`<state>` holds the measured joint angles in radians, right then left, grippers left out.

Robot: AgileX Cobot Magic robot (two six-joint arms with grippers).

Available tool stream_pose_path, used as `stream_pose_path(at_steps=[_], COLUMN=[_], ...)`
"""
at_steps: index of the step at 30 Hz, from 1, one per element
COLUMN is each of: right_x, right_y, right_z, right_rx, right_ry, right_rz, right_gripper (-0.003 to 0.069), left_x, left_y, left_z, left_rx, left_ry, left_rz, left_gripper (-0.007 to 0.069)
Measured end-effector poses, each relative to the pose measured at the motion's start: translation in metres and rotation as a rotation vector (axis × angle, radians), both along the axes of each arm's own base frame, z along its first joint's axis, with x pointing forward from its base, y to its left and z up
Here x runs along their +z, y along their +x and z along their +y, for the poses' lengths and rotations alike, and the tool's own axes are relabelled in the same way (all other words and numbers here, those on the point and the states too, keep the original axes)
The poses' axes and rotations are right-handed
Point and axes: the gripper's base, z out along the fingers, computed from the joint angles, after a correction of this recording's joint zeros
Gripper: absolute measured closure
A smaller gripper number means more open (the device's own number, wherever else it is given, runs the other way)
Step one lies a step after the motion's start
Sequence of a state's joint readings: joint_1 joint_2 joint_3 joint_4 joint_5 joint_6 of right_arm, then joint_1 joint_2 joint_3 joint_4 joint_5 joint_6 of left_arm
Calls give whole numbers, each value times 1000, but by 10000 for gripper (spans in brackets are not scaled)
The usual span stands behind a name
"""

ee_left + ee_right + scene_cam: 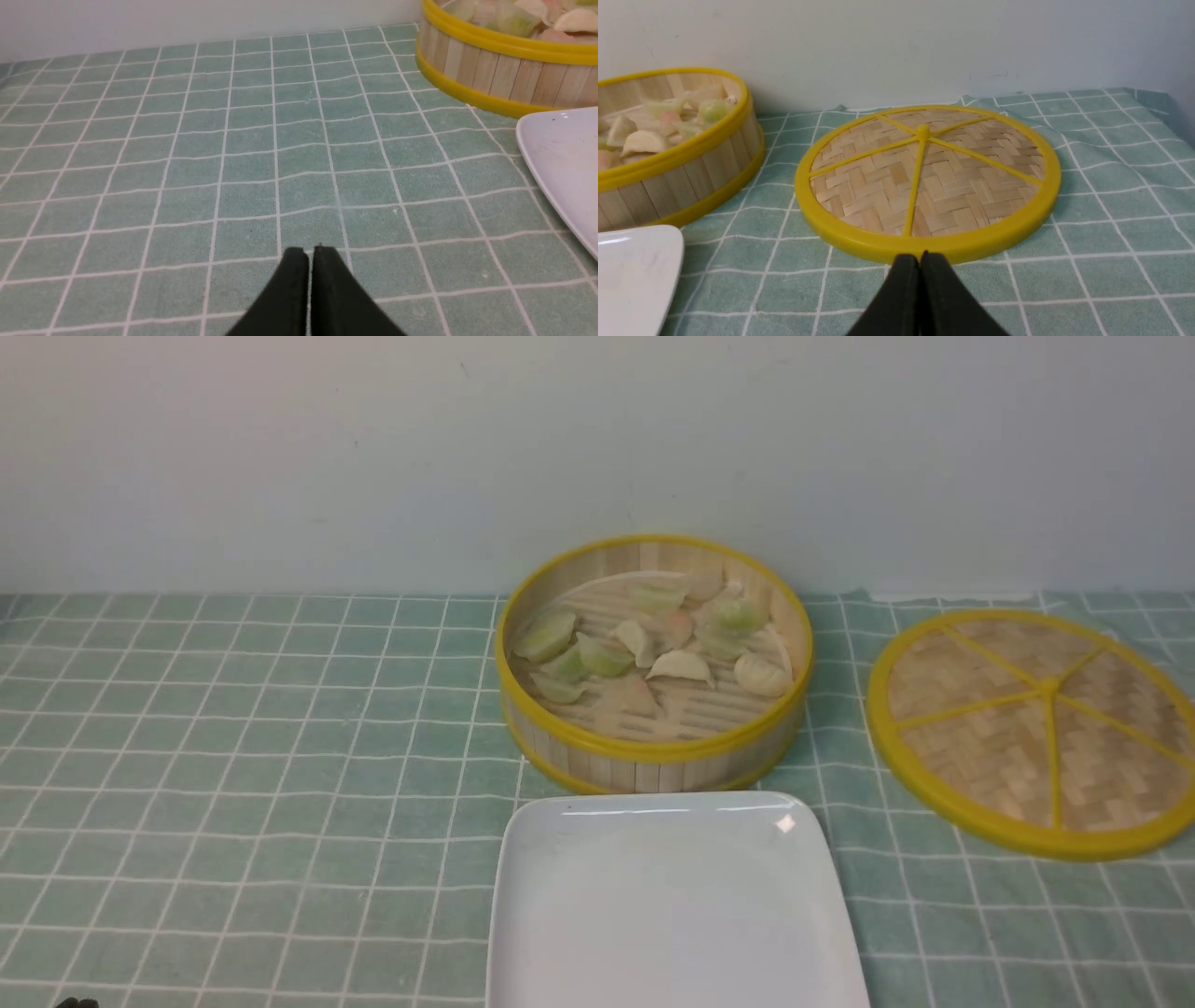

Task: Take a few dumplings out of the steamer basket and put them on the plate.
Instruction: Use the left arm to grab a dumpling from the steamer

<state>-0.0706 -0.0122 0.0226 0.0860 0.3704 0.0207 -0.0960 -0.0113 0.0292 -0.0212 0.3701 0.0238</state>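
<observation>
Dumplings, pale-green/cream crescents (681,665), in round bamboo steamer basket (653,770): fwd-right of L gripper (310,253), fwd-left of R gripper (920,256); both closed, empty.

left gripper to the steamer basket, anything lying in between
Left wrist view: only green checked tablecloth lies between the left gripper, jaws shut, and the steamer basket; the plate sits beside that line.

Front view raised, facing the wall (373,448), steamer basket (653,771) centred, left wrist view low over cloth (233,163) left of the basket, right wrist view low, near the woven lid (952,182) right of it, all share basket and plate (672,915).
</observation>
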Motion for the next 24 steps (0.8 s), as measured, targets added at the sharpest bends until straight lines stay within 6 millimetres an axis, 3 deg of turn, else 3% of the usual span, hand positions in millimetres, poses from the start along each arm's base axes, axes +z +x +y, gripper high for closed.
stream_pose_path(at_steps=[11, 16, 20, 24], right_x=[0, 1, 11, 19], right_y=[0, 0, 2, 2], right_z=[0, 0, 4, 2], right_rx=[0, -1, -18, -45], right_ry=[0, 27, 464, 795], right_rz=[0, -9, -146, -236], right_gripper=[673, 673, 673, 673], left_x=[0, 13, 29, 45], left_y=[0, 3, 4, 3], left_z=[0, -2, -1, 5], left_rx=[0, 8, 33, 79], left_ry=[-1, -127, -293, -454], left_rz=[-5, -128, -289, -461], left_gripper=[631, 631, 631, 631])
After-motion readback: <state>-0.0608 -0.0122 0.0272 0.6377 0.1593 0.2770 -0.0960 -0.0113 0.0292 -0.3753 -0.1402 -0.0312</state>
